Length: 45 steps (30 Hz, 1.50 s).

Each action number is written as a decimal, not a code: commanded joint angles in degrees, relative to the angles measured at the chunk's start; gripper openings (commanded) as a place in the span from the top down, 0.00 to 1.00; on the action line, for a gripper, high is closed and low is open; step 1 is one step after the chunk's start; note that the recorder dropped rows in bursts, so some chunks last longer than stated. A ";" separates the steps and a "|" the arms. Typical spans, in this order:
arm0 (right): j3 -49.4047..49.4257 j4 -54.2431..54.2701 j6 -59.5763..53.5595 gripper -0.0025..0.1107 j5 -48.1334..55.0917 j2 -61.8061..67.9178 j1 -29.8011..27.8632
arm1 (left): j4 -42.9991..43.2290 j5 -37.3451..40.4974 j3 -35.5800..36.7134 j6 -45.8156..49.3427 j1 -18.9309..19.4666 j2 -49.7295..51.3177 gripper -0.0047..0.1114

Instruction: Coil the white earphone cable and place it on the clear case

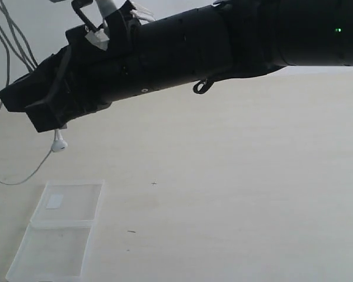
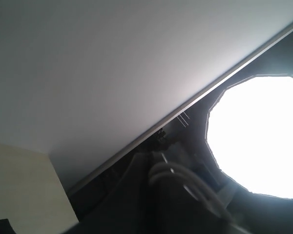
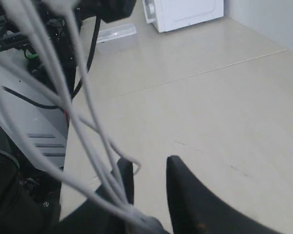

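Right gripper point(image 3: 149, 163) raised over the table point(image 1: 235, 194), several loose strands of the white earphone cable point(image 3: 118, 197) gathered at the root of its fingers. The fingers stand partly apart; whether they pinch the strands cannot be told. One earbud point(image 1: 59, 144) dangles beneath, apart from the clear case point(image 1: 57, 230) lying open on the table. Left gripper, out of sight, is closed. Likely fault: unclamped strands slipping off, or the hanging earbud dragging the coil undone

Exterior over table point(image 1: 235, 194), 1 arm point(image 1: 182, 47) close, left wrist up at bright light point(image 2: 259, 136), right wrist past pincer point(image 3: 150, 163)
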 commanded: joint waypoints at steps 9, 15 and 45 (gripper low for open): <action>0.25 3.19 -2.64 0.59 4.32 -0.07 0.04 | -2.06 -0.26 -0.42 -0.29 0.15 -0.42 0.96; 0.25 2.29 -2.64 0.59 6.80 -0.07 0.04 | -1.82 0.70 -0.42 -0.16 0.15 -0.42 0.96; 0.15 6.19 2.33 0.92 -0.16 0.27 2.82 | 1.64 2.93 -0.42 -0.15 0.03 -0.42 0.96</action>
